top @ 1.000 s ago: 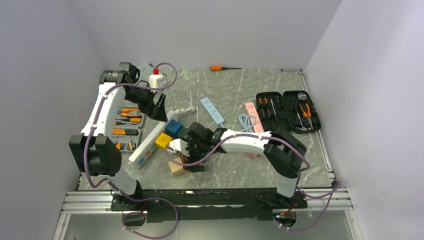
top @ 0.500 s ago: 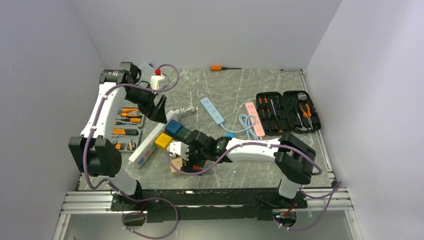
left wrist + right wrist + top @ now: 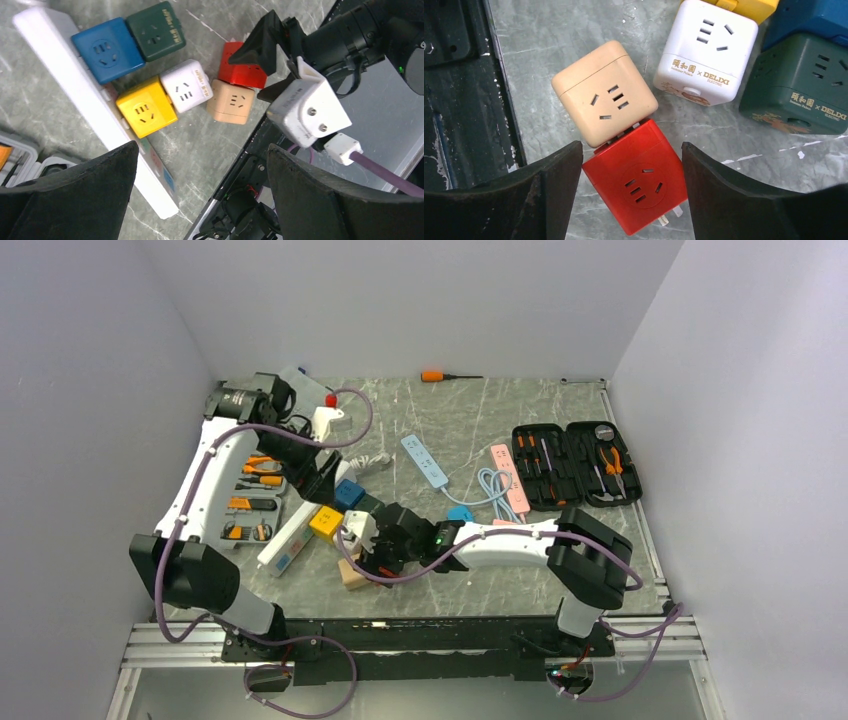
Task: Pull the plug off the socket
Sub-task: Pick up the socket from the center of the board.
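A red cube plug [image 3: 636,175] sits against a beige cube socket [image 3: 604,92]; both lie on the marble table. My right gripper [image 3: 630,165] is open, with one finger on each side of the red cube. In the top view the right gripper [image 3: 372,560] hides the red cube and the beige cube [image 3: 351,577] shows beside it. My left gripper [image 3: 322,475] is open and empty, held above the cube cluster. In its view [image 3: 200,165] the red cube [image 3: 242,72] and the beige cube [image 3: 231,102] lie ahead.
White [image 3: 706,52], green [image 3: 801,85], blue [image 3: 107,50] and yellow [image 3: 145,107] cubes crowd just beyond the pair. A long white power strip [image 3: 295,530] and a tool tray [image 3: 250,490] lie left. Blue [image 3: 425,461] and pink [image 3: 508,473] strips and a black tool case [image 3: 575,462] lie right.
My right gripper has closed a little around the red cube. My left arm has moved a little nearer, over the cube cluster.
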Available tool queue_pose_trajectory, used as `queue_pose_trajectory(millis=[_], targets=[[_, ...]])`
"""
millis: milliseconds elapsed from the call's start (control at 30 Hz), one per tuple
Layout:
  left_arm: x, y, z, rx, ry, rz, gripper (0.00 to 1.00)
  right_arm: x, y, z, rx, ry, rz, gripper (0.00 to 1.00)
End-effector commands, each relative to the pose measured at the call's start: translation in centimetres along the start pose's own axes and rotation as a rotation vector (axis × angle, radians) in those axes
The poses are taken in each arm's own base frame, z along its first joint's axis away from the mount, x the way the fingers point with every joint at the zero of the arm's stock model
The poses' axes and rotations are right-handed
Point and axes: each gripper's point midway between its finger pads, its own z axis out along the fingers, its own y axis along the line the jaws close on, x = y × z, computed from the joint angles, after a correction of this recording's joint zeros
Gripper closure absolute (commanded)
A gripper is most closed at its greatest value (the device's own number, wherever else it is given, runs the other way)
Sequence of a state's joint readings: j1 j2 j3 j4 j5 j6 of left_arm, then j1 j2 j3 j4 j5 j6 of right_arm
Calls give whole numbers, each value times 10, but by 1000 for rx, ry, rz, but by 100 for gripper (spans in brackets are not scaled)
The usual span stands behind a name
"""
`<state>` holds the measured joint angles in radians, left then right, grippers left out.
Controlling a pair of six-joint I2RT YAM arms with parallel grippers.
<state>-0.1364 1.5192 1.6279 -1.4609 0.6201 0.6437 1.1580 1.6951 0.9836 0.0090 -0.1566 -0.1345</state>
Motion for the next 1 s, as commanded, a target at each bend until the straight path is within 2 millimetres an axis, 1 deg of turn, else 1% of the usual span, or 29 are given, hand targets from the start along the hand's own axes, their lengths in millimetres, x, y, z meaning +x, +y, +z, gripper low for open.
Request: queue_pose_trajectory(millis=[0,33,133,233,333,367,400,433,467,500,533,600,667,867,967], targets=[[1,-18,2,3,0,99,1,-37,-9,-8,66,-90,32,32],[4,-20,3,5,4,109,1,-36,-8,-9,65,-90,29,36],[11,-21,4,3,18,120,1,-32,-7,-9,57,-83,16,54],[18,-22,8,10,21,129,1,-31,-7,-8,54,-79,6,68],[19,-25,13,30,0,144,1,-32,-4,-6,33,-66,0,82],[19,-26,14,40,-4,144,1,-32,-1,-5,20,-65,0,82],[19,-28,15,54,-3,143,1,-26,1,-5,7,-42,3,78],[20,-29,16,67,1,142,1,-22,3,-5,3,-27,6,67],[20,-30,17,80,6,142,1,-19,3,-6,1,-18,6,51],[20,-30,17,87,6,144,1,-17,3,-8,7,-17,0,39],[19,-30,17,91,7,148,1,-17,3,-11,8,-25,-11,31],[18,-30,16,91,5,158,1,-18,5,-17,-2,-50,-41,22],[14,-30,14,91,0,169,1,-12,8,-19,-21,-33,-66,19],[4,-27,4,65,-4,190,0,1,19,-14,-106,27,-128,19],[4,-29,1,62,-3,206,1,16,20,-11,-129,68,-141,20]])
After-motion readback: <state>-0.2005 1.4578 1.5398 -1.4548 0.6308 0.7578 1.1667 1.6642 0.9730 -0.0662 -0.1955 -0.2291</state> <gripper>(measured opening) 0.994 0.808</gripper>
